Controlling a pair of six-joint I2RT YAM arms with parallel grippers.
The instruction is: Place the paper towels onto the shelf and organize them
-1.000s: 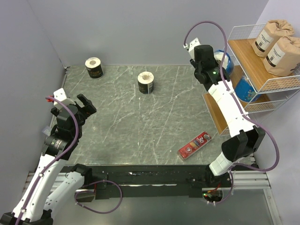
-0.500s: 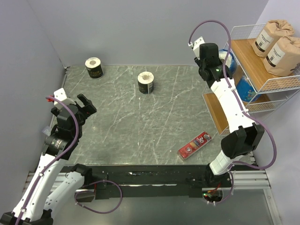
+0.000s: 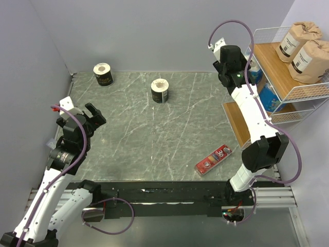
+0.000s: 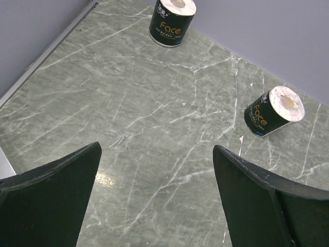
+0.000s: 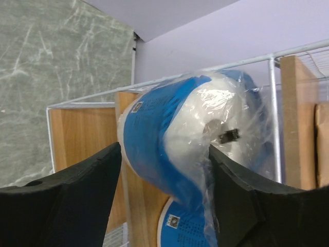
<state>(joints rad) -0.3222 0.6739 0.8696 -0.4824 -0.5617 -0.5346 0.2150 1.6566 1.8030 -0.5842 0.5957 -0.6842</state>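
Against wire shelf (image 3: 271,66), right fingers (image 5: 61,206) are opening before apparently light, squashy, slick-wrapped blue roll (image 5: 169,134); left fingers (image 4: 46,190) gaping empty.

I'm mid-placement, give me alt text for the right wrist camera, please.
The right gripper's black fingers are open before a blue-wrapped paper towel roll at the wire-and-wood shelf. A second blue roll shows just below it, and the grey marble table fills the upper left.
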